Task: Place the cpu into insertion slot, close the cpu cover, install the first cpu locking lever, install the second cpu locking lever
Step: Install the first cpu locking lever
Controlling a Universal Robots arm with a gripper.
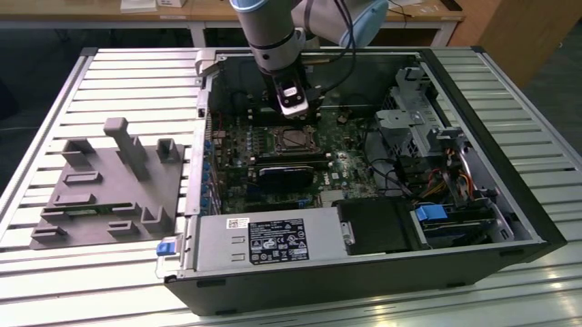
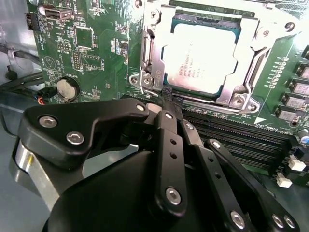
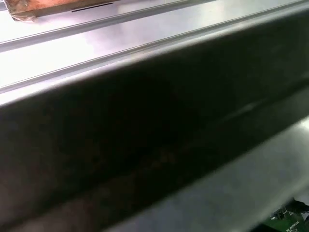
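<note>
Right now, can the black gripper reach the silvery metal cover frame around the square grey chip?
Probably yes: the gripper is at the edge of the cover frame, with nothing between them.

Case wall (image 1: 202, 102) and drive cage (image 1: 409, 117) flank the tool (image 1: 294, 116).

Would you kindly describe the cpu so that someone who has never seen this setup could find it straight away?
Look into the open computer case lying on the slatted table, at the green motherboard inside. On it, the cpu is the flat silver-grey square framed by the silvery cpu cover, unlike the long black memory slots beside it.
</note>
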